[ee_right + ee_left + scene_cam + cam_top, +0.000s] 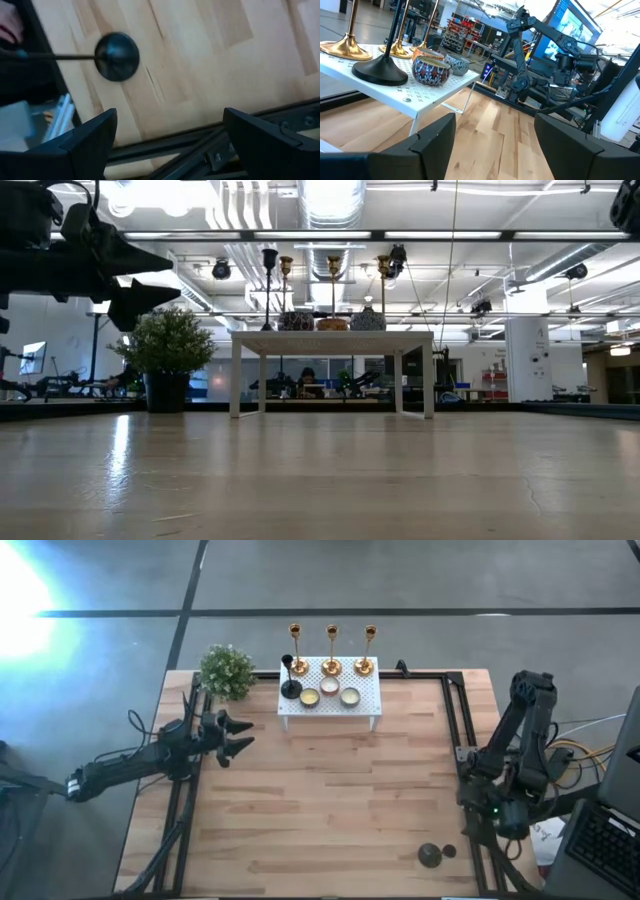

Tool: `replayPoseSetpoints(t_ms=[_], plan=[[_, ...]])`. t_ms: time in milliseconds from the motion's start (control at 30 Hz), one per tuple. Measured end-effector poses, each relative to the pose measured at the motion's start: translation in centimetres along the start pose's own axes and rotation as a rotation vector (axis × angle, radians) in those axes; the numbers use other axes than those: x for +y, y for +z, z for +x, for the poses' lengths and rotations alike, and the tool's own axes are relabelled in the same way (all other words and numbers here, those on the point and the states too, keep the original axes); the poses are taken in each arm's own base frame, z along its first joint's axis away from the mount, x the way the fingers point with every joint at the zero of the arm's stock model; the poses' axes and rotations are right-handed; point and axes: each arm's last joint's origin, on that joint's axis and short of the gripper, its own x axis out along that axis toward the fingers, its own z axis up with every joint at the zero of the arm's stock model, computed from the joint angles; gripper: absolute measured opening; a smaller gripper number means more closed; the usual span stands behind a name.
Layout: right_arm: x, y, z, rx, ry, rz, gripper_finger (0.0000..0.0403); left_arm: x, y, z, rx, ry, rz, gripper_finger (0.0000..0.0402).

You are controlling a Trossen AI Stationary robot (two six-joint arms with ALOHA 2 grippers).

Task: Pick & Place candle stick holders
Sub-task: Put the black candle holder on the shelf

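Observation:
Three gold candlesticks (331,648) stand on their flared bases along the back of the white perforated rack (330,705). A black dome-based holder (290,682) stands on its base at the rack's left end; it also shows in the left wrist view (382,70). A second black holder (431,856) is on the table near the front right; its dome base (117,55) and thin stem (55,56) show in the right wrist view. My left gripper (244,735) is open and empty, above the table left of the rack. My right gripper (170,140) is open and empty, near the second black holder.
Three low candle tins (329,692) sit on the rack in front of the candlesticks. A potted green plant (226,671) stands at the table's back left. Black frame rails (455,720) run along the table's sides. Bare wood (330,800) lies between the arms.

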Motion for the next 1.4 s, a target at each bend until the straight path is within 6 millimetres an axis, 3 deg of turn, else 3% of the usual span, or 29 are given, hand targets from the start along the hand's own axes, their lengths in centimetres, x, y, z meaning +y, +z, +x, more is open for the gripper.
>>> replayPoseSetpoints(t_ms=[267, 433, 633, 767, 967, 1400], plan=[[0.9, -0.4, 1.3, -0.002, -0.048, 0.084, 0.0359, 0.0, 0.0, 0.0, 0.0, 0.0, 0.0, 0.0275], [2.3, -0.3, 2.4, -0.126, 0.023, 0.218, 0.0359, 0.0, 0.0, 0.0, -0.001, 0.0, 0.0, 0.0275], [5.0, -1.1, 4.8, -0.026, 0.096, 0.254, 0.0359, 0.0, 0.0, 0.0, -0.001, 0.0, 0.0, 0.0275], [5.6, -1.8, 6.7, 0.107, 0.025, 0.226, 0.0359, 0.0, 0.0, 0.0, 0.002, 0.001, 0.0, 0.0275], [6.6, -2.0, 8.9, 0.134, -0.014, 0.141, 0.0359, 0.0, -0.1, 0.0, 0.006, 0.0, -0.001, 0.0275], [8.2, -0.7, 9.3, 0.104, -0.009, 0.192, 0.0345, 0.1, -0.2, 0.1, 0.028, 0.011, -0.003, 0.0275]])
